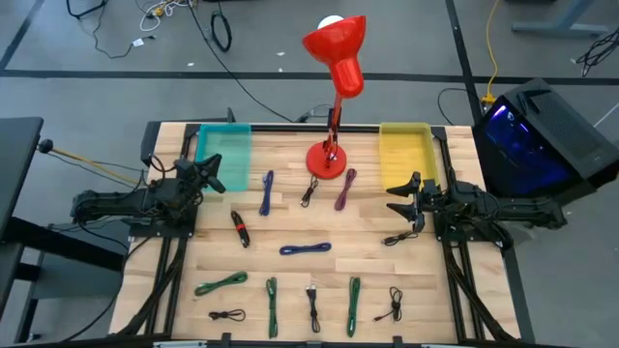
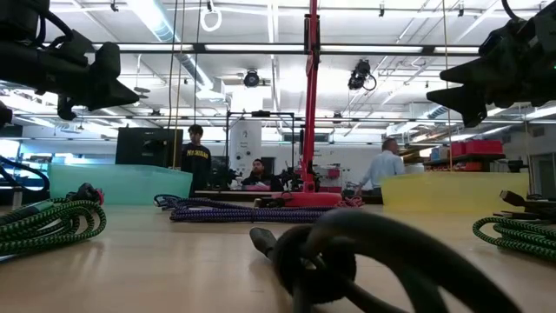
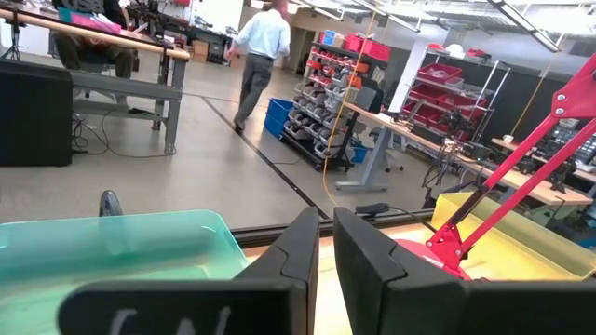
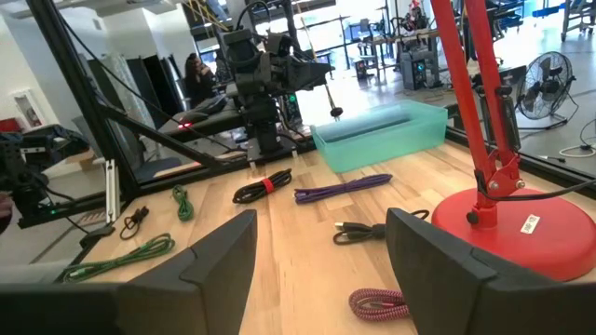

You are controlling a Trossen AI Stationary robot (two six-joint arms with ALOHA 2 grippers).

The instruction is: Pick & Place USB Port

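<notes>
In the high view, a red lamp (image 1: 334,72) stands at the far middle of the wooden table (image 1: 290,275). Left of the lamp is a teal bin (image 1: 223,145), right of it a yellow bin (image 1: 405,155). The left gripper (image 1: 211,175) hangs just in front of the teal bin, and the right gripper (image 1: 406,201) just in front of the yellow bin. Many bundled cables lie in front of the lamp: a blue cable (image 1: 305,249), a black-and-red cable (image 1: 239,229), green ones and black ones. Which one has the USB port I cannot tell.

In the low view, both arms are above the table, holding nothing.

In the left wrist view, the left fingers (image 3: 368,270) have only a narrow gap, with nothing between.

In the right wrist view, the right fingers (image 4: 447,265) are wide apart and hold nothing; a purple cable (image 4: 343,189) lies beyond them, beside the lamp base.
</notes>
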